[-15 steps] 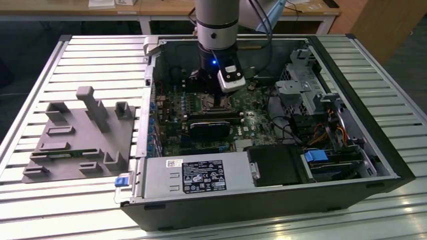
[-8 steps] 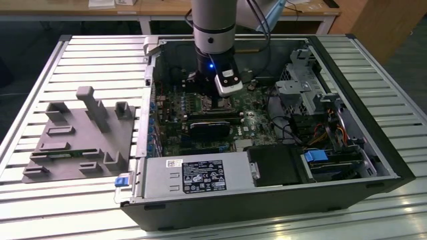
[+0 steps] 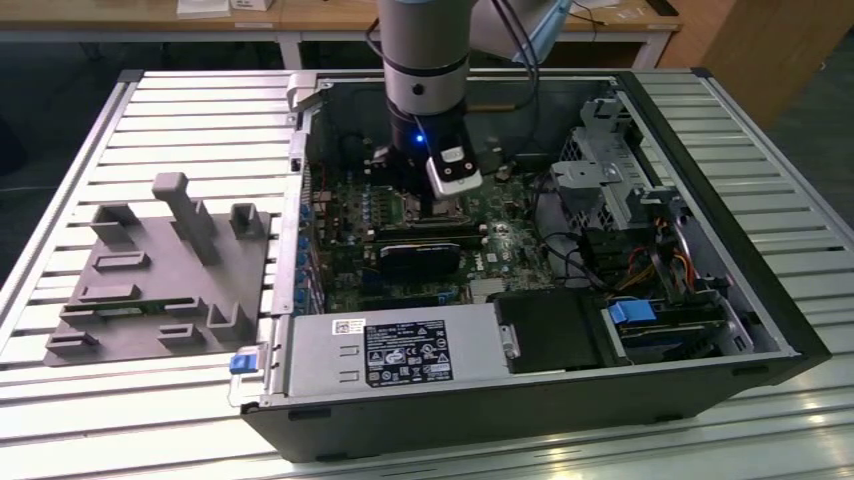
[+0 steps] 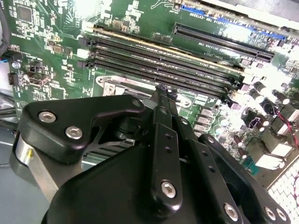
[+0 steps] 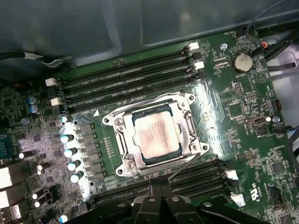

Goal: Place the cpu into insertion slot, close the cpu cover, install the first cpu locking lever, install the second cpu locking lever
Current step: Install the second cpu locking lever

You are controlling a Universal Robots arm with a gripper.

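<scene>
Closest to us in the second wrist view, the gripper's (image 4: 161, 91) black linkage blocks most of the insertion slot, leaving a sliver of silver rim beside the memory slots (image 4: 163, 56). Its fingers (image 4: 162, 100) meet in a narrow tip with no gap visible between them, and we see nothing held there. In the first wrist view the fingertips are in view at the picture's bottom, near the socket's rim, and whether they touch a locking lever (image 5: 184, 167) we cannot tell. Beyond them the cpu (image 5: 156, 135), a pale silver-beige square, sits in the insertion slot (image 5: 122, 154), and the cpu cover (image 5: 180, 116), a shiny frame, lies flat around it. Farther off, in the exterior view, the arm (image 3: 424, 60) reaches down into the open computer case (image 3: 747, 290), hiding the socket; a grey power supply (image 3: 387, 350) lies nearer the camera.
</scene>
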